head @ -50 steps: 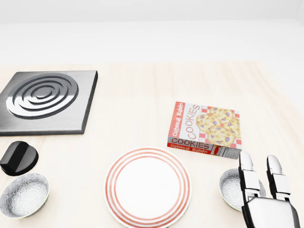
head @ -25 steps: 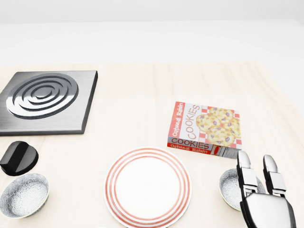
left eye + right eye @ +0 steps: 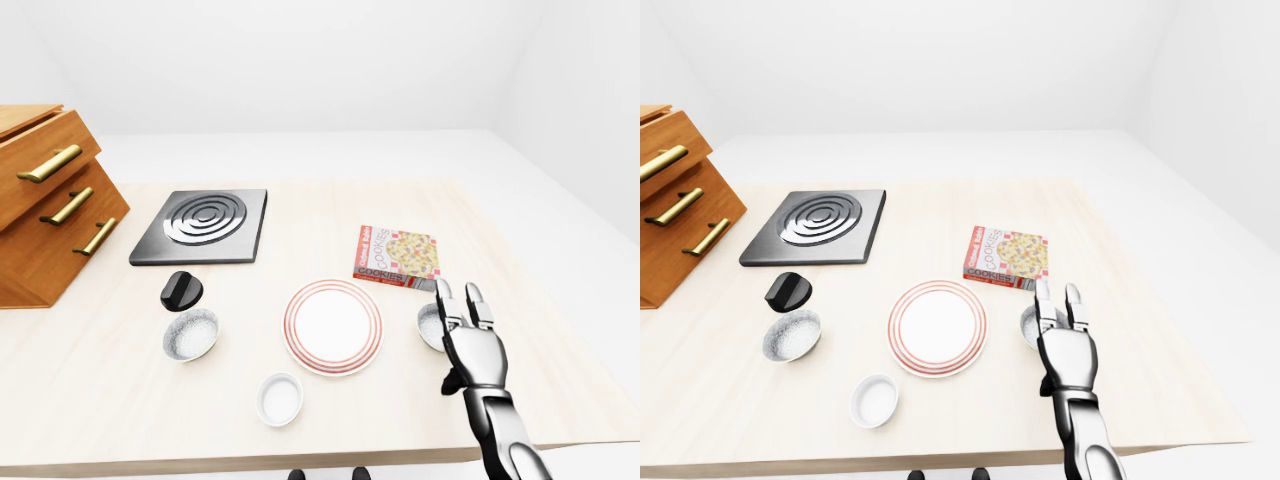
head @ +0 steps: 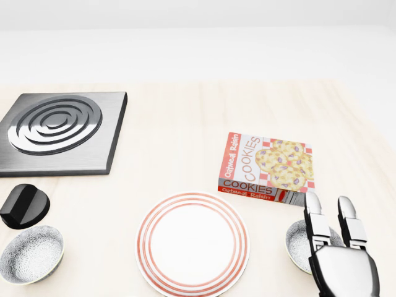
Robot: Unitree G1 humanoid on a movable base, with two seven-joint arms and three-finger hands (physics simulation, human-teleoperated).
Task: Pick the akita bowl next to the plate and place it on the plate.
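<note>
A red-ringed white plate (image 4: 193, 243) lies at the bottom middle of the head view. Just to its right sits a speckled akita bowl (image 4: 297, 242), upright on the table. My right hand (image 4: 328, 204) hovers over the bowl's right half with its fingers (image 4: 314, 216) stretched out straight and open, hiding that side of the bowl. Nothing is held. A second speckled bowl (image 4: 31, 253) stands further off, to the plate's left. My left hand does not show in any view.
A cookie box (image 4: 267, 167) lies flat just above the right bowl. A black knob (image 4: 25, 205) and a stove burner plate (image 4: 59, 130) are at the left. A small white ramekin (image 3: 279, 398) sits below the plate, and wooden drawers (image 3: 45, 200) stand at the far left.
My right hand has drifted a little to the left and further over the right bowl. The bowl, plate and camera have not moved.
</note>
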